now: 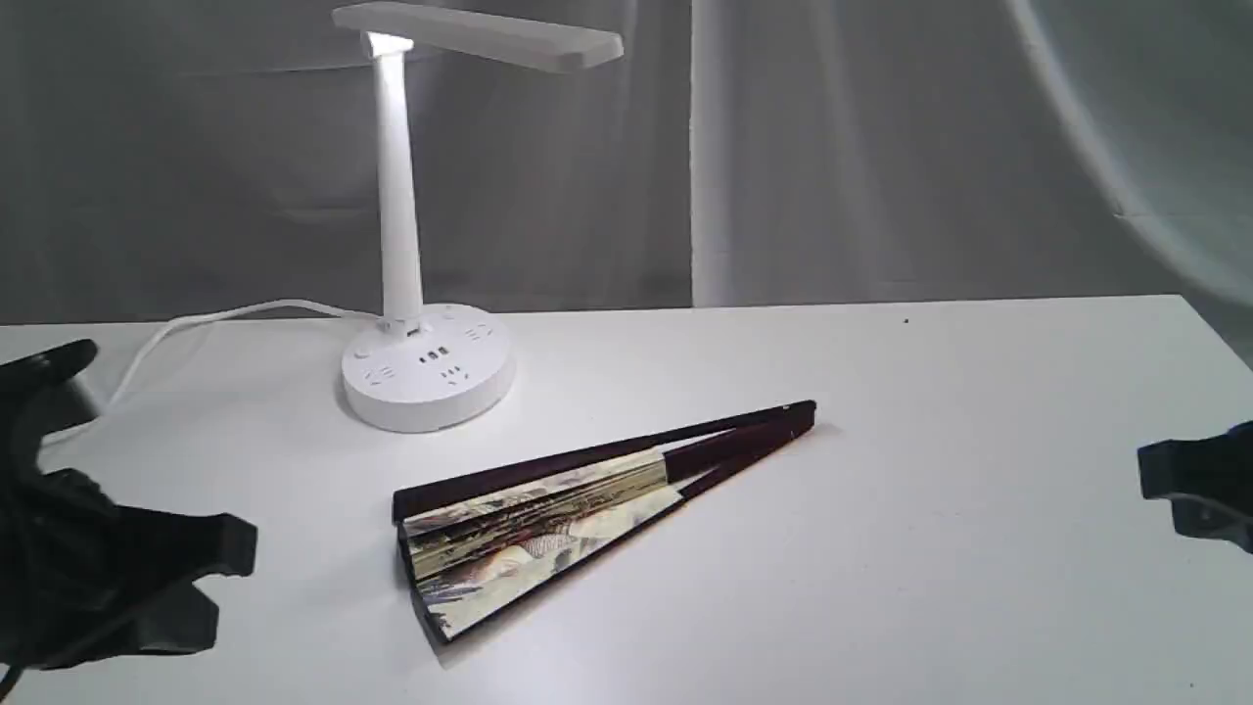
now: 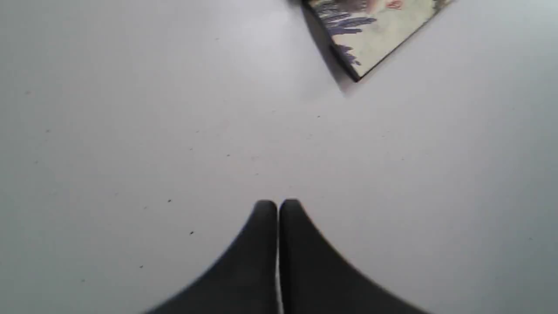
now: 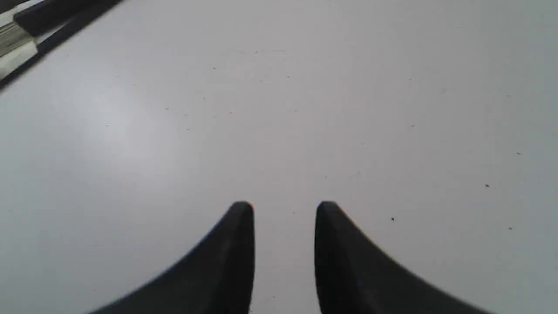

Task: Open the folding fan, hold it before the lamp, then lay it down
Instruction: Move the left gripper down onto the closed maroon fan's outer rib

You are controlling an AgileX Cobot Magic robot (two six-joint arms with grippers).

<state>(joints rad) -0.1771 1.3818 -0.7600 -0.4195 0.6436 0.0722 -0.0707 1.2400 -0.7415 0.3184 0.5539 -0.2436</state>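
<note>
Folding fan (image 1: pixel 548 509) lies slightly spread on the table (image 1: pixel 930 490) near the lamp (image 1: pixel 399 225); the left gripper (image 2: pixel 277 207) is closed on nothing, the right gripper (image 3: pixel 284 209) parted and empty.

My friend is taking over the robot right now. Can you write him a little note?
Left gripper: shut, empty, near the folding fan's wide end.
Right gripper: open, empty, off its handle end.
Fan: flat on the table, only slightly spread, before the lamp's base, not touching it.
Done: nothing sure; nobody holds the fan.
Left: spread it wide, hold it before the lamp, lay it down.
</note>
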